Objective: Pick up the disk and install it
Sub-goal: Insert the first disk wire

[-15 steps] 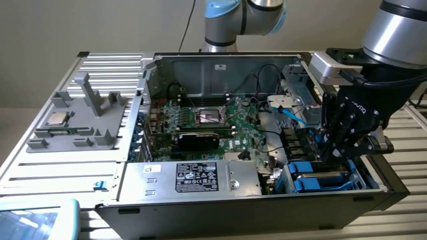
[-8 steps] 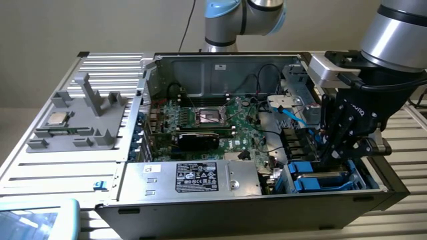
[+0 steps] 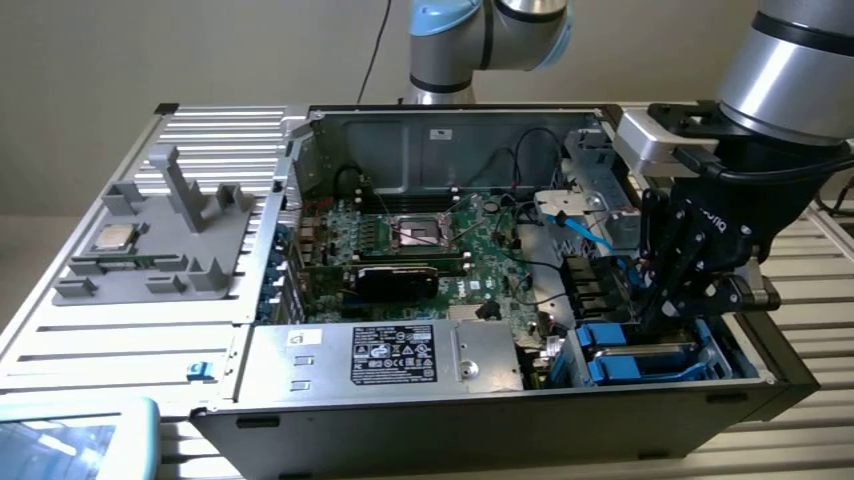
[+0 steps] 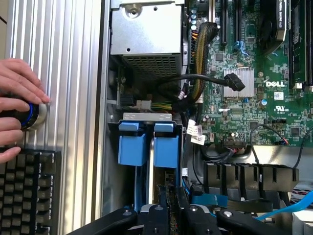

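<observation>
The disk (image 3: 642,358) is held in my gripper beside the bright blue carriers at the drive bay, at the near corner of the open computer case (image 3: 481,410) on the exterior view's right. My gripper (image 3: 663,322) reaches down into that bay from above, its black fingers close together on the thin disk. In the wrist view the disk (image 4: 164,143) shows as a thin dark piece at the bottom middle, held in my gripper (image 4: 171,213). Its fingertips are pinched close on the disk. The lower part of the disk is hidden by the bay walls.
The motherboard (image 3: 414,240), loose black cables and a blue cable (image 3: 587,235) lie beside the bay. A silver box with a black label (image 3: 387,355) fills the case front. A grey fixture tray with a CPU chip (image 3: 111,238) stands on the exterior view's left. A hand (image 4: 14,105) rests on a knob by a keyboard (image 4: 27,191).
</observation>
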You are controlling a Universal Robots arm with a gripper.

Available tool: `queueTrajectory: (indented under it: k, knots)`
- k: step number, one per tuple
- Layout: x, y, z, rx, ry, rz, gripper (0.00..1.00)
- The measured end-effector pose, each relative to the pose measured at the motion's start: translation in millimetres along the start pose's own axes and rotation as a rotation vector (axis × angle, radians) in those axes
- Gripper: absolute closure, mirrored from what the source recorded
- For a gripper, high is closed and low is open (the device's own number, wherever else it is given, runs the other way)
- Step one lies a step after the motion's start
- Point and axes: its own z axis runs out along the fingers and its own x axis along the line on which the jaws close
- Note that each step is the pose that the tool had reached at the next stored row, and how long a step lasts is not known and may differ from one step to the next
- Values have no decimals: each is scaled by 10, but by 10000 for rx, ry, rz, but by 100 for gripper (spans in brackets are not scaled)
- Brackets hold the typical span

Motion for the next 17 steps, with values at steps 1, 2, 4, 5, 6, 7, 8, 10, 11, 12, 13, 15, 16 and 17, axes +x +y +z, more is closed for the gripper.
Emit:
queueTrajectory:
  k: [1, 2, 4, 5, 6, 7, 8, 10, 11, 12, 13, 15, 16, 17]
  knots:
    - [-1, -1, 3, 0, -2, 0, 84]
    - [0, -1, 5, 0, -2, 0, 84]
    - [3, -3, 12, 0, -5, -1, 84]
    - [4, -3, 14, 1, -4, -1, 84]
    - [5, -3, 17, 1, -3, 0, 84]
    - [5, -3, 18, 1, 0, 0, 84]
    - [5, -4, 19, 0, 1, 0, 84]
    - [5, -4, 26, 0, -2, -1, 84]
    - [4, -4, 29, 1, -2, 0, 84]
    - [4, -4, 31, 1, -3, 0, 84]
    - [4, -5, 33, 0, -2, 0, 84]
    - [4, -7, 36, 1, -2, -1, 84]
    - [3, -9, 37, 0, -3, -1, 84]
    - [3, -10, 37, 0, -3, 0, 84]
